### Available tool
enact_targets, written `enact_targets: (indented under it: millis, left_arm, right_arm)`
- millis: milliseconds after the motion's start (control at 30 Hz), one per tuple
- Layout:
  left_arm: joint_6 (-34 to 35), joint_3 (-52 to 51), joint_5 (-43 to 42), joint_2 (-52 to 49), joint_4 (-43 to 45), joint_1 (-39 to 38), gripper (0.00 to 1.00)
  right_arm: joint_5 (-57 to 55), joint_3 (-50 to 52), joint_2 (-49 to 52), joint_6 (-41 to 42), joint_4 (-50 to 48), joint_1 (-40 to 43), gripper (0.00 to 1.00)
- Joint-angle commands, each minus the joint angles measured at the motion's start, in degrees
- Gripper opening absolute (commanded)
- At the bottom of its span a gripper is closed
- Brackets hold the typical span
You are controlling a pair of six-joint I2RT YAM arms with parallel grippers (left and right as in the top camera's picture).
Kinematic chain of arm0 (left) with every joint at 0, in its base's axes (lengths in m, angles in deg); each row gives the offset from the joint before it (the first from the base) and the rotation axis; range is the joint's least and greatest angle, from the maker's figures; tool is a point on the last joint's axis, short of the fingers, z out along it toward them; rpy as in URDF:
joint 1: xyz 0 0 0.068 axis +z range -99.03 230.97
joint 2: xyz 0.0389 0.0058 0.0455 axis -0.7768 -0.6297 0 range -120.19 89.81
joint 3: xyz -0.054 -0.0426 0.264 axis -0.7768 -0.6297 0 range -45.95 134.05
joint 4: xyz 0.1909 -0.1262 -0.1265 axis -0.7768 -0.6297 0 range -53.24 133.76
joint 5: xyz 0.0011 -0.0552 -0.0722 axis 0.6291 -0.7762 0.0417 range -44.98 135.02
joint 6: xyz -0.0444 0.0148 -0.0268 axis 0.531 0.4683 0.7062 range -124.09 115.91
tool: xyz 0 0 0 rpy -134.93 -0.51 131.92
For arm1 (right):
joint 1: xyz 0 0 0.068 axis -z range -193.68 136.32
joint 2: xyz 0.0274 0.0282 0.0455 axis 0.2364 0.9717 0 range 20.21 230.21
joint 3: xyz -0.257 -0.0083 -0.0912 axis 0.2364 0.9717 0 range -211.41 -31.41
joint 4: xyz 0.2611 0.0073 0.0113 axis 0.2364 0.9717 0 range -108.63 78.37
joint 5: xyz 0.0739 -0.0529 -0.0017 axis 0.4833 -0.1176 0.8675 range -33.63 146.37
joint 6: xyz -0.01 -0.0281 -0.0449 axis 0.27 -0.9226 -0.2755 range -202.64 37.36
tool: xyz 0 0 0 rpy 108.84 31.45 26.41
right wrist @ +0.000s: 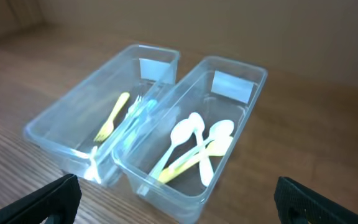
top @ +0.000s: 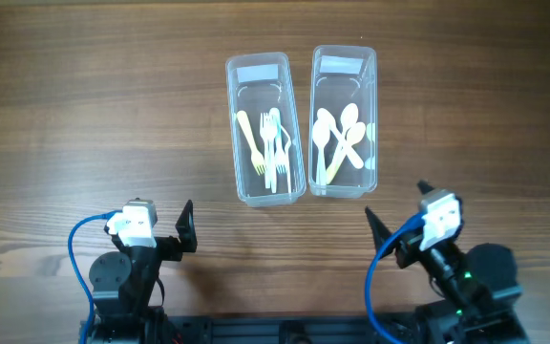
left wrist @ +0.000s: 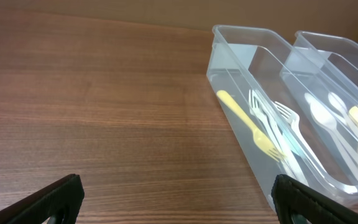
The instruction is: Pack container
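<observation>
Two clear plastic containers stand side by side at the back middle of the table. The left container [top: 240, 134] holds several plastic forks [top: 270, 143], yellow, white and pale blue. The right container [top: 373, 115] holds several plastic spoons [top: 340, 139], white and yellow. The left container also shows in the left wrist view [left wrist: 241, 74] and in the right wrist view [right wrist: 73, 106], the right container in the right wrist view [right wrist: 241, 124]. My left gripper [left wrist: 178, 199] is open and empty near the front edge, left of the containers. My right gripper [right wrist: 178, 199] is open and empty just in front of the right container.
The wooden table [top: 84, 115] is bare on both sides of the containers. Blue cables [top: 79, 258] run along both arms at the front edge.
</observation>
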Motion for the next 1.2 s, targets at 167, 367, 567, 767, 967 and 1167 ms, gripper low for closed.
enact_targets:
  millis: [167,367,567,767,967,1167]
  left_arm:
    - [-1.05,-0.24,0.33,0.55,0.17,0.42,1.0]
    - [-1.05,-0.24,0.33,0.55,0.17,0.42,1.0]
    - [-1.05,-0.24,0.33,0.55,0.17,0.42,1.0]
    - [-1.05,-0.24,0.33,0.55,0.17,0.42,1.0]
    - [-1.05,-0.24,0.33,0.55,0.17,0.42,1.0]
    - [-1.05,-0.24,0.33,0.55,0.17,0.42,1.0]
  right_arm:
    - [-0.46,10.25,-9.4,-1.05,-1.51,-0.59,1.0]
    - [1.86,12.96,-9.4,-1.16,-1.92,-0.59,1.0]
    - [1.84,12.98,-9.38,-1.18,-2.16,-0.59,1.0]
    - [1.86,12.98,-9.38,-1.2,-2.16,-0.59,1.0]
    - [1.86,12.98,-9.38,-1.2,-2.16,-0.59,1.0]
    - [1.86,12.98,-9.38,-1.18,-2.16,-0.59,1.0]
